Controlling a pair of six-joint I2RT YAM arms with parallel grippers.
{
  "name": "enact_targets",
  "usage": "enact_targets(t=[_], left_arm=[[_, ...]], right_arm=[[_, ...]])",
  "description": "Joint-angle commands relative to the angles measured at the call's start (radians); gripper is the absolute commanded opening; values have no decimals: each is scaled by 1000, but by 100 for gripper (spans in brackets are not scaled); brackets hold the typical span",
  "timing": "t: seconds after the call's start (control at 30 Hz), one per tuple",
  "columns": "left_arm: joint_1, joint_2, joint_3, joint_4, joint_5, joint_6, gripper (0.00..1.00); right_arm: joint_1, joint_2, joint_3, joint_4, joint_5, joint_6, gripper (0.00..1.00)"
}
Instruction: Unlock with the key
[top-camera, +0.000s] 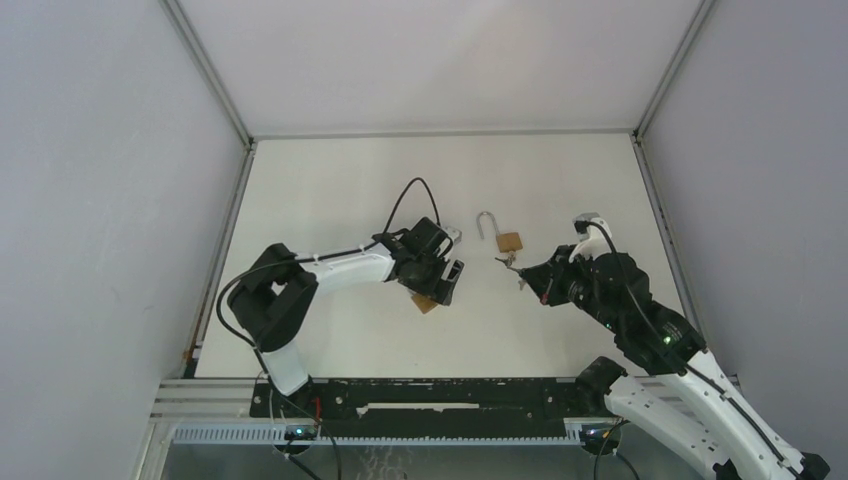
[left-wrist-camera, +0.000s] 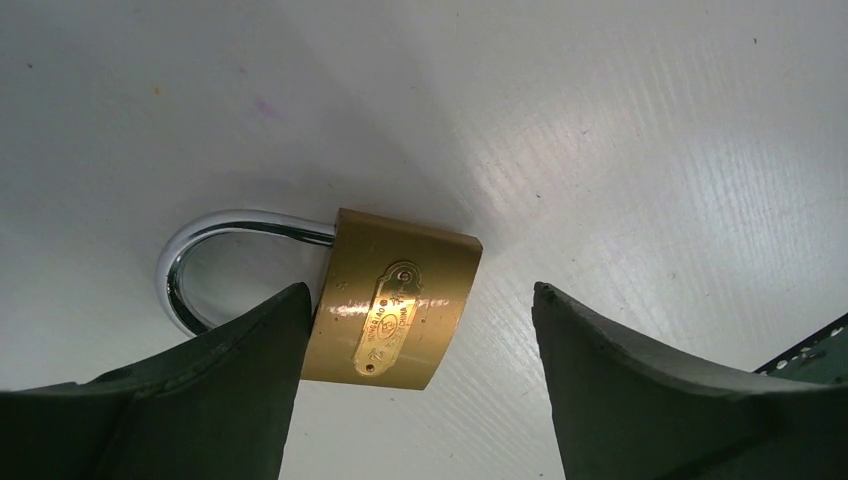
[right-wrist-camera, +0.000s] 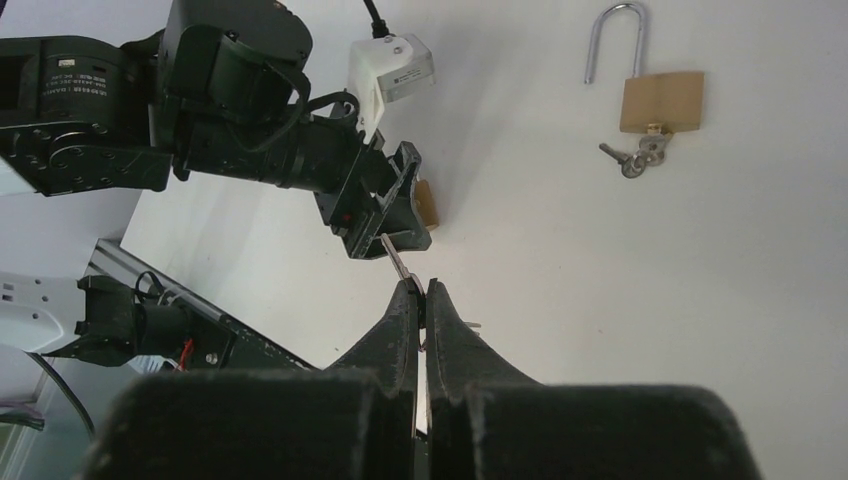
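A brass padlock (left-wrist-camera: 400, 310) with its chrome shackle (left-wrist-camera: 190, 260) closed lies flat on the white table. My left gripper (left-wrist-camera: 420, 292) hangs over it, open, one finger (left-wrist-camera: 250, 360) right at the lock's left side and the other well clear on the right. In the top view this padlock (top-camera: 428, 303) pokes out from under the left gripper (top-camera: 446, 272). My right gripper (right-wrist-camera: 421, 287) is shut on a small silver key (right-wrist-camera: 396, 256), whose blade sticks out past the fingertips towards the left gripper. In the top view the right gripper (top-camera: 525, 281) is a short way right of the lock.
A second brass padlock (top-camera: 508, 241) lies mid-table with its shackle (right-wrist-camera: 610, 40) swung open and a bunch of keys (right-wrist-camera: 633, 158) in its underside. White walls close in the table on three sides. A black rail (top-camera: 430, 398) runs along the near edge.
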Motion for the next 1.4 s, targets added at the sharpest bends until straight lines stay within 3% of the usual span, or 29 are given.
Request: enact_targets(t=[0.0,0.23,0.4,0.57,0.7,0.93,1.1,1.2,1.27,1.37], left_arm=[[1,-47,-25,32,23,-97,84],[-34,-122,-90,16,19,-192,82],[-45,-190,-72,-45,-18,-171,81],[-70,-256,-1,-138,-141,53,82],[-84,-336,-83,-73,-198,347,84],[-40,-495,-294,102,62,882,89],[76,-385,-222,37,306,1043,90],[86,-319,-186,41,351,1088,92],[87,-264,-155,31,367,1099,99],[86,-195,-123,18,353,1141,100]], right_arm=[[-4,-18,5,2,1,-7,0],[-5,-32,5,-3,4,0,0],[-6,-46,5,-10,7,2,0],[-6,-65,5,-25,17,-4,0],[-6,-76,5,-32,23,-9,0],[-6,-117,-20,-27,22,-2,0],[-5,-144,-21,-42,18,-1,0],[-6,-158,-22,-58,19,-1,0],[-6,-163,-21,-63,20,-2,0],[-6,-174,-21,-67,17,-3,0]])
